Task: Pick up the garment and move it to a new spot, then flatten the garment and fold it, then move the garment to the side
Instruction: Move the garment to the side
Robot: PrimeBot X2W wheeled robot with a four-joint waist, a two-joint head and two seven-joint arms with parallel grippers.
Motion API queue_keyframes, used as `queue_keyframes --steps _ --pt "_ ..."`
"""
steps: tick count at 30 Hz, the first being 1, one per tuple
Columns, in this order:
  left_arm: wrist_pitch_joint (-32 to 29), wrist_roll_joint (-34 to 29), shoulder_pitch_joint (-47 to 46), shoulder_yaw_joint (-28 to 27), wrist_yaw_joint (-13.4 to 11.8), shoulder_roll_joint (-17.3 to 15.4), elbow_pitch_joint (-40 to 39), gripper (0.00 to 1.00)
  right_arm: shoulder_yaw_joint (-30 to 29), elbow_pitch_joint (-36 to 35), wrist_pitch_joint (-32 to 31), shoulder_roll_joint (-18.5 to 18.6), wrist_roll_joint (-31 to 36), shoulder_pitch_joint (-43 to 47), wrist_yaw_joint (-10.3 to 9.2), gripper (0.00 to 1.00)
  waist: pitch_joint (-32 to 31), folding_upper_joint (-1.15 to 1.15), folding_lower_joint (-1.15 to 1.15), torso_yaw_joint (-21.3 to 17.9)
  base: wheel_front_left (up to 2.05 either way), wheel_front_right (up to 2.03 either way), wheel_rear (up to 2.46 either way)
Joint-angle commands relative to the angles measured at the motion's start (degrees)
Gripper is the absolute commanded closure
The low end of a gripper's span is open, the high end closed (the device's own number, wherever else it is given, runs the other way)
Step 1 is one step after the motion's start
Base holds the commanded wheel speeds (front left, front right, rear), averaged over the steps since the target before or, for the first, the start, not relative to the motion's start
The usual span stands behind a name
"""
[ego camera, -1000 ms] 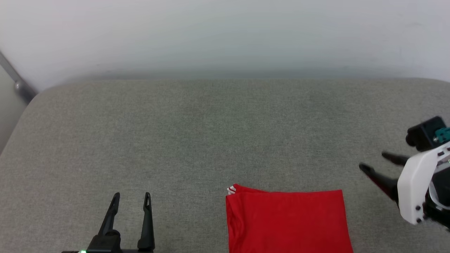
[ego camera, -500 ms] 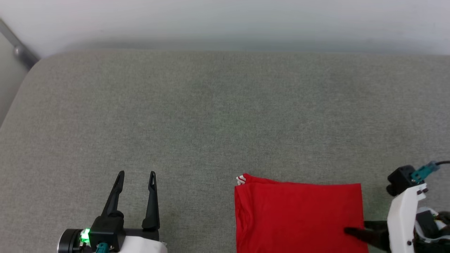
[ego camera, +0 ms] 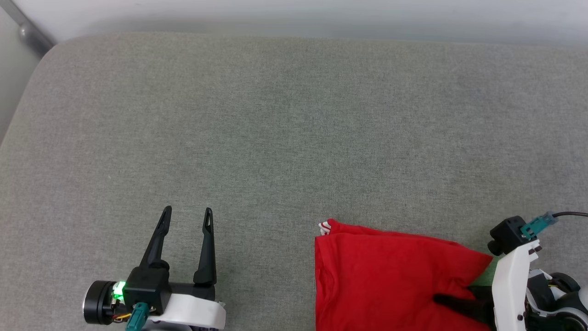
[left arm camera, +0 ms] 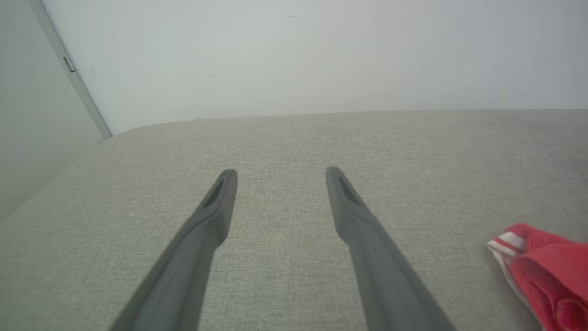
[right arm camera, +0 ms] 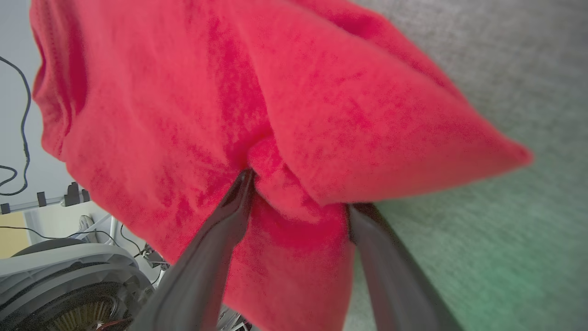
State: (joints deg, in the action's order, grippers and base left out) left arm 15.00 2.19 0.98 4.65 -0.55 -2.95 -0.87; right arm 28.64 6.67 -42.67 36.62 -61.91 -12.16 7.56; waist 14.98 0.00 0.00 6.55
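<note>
Seeing the right claw (right arm camera: 301, 192) wide open with an edge of the garment (ego camera: 390, 276) bunched between its fingers, not pinched. Also seeing the left claw (ego camera: 188, 210) open, well off sideways. Could wreck the fold by shoving in before closing, lol.

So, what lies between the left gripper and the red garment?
Nothing but bare grey cushion: in the head view the left gripper and the garment stand apart with only fabric between them.

Colour and pattern key.
Bright red knit jersey garment (ego camera: 390, 276) with white-and-red striped trim (ego camera: 325, 226); heathered grey-green woven upholstery surface (ego camera: 275, 138).
</note>
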Motion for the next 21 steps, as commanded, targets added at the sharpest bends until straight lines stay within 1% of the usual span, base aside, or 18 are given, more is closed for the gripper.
queue_keyframes --steps 1,6,10,15,19,21 --pt "0.2 -0.2 -0.2 -0.1 -0.2 0.1 0.2 0.00 2.4 1.6 1.2 -1.4 0.6 0.0 -0.15 1.00 -0.3 0.00 0.00 0.0 0.00 0.00 0.00" --pt "0.2 0.3 1.3 -0.4 -0.5 0.1 0.8 0.00 3.9 -0.3 4.7 2.0 0.7 -2.9 -0.14 1.00 -2.9 0.00 0.00 -1.0 0.00 0.00 0.00" --pt "0.2 0.7 2.9 -0.9 -0.9 0.1 0.3 0.00 6.0 -3.5 6.3 5.3 2.0 -5.6 -0.12 1.00 -5.3 0.00 0.00 -3.3 0.00 0.00 0.00" --pt "0.2 1.2 4.4 -1.7 -1.2 0.1 -0.3 0.00 8.1 -7.6 6.1 10.0 4.2 -10.3 -0.12 1.00 -6.5 0.00 0.00 -8.1 0.00 0.00 0.00" --pt "0.2 1.5 3.8 -2.4 -1.6 0.1 -1.1 0.00 10.2 -9.5 4.7 14.2 7.1 -15.0 -0.11 1.00 -5.1 0.00 0.00 -13.1 0.00 0.00 0.00" --pt "0.2 1.5 3.3 -3.0 -1.9 0.1 -1.8 0.00 10.9 -9.5 4.2 15.6 8.2 -17.9 -0.11 1.00 -3.6 0.00 0.00 -15.8 0.00 0.00 0.00"
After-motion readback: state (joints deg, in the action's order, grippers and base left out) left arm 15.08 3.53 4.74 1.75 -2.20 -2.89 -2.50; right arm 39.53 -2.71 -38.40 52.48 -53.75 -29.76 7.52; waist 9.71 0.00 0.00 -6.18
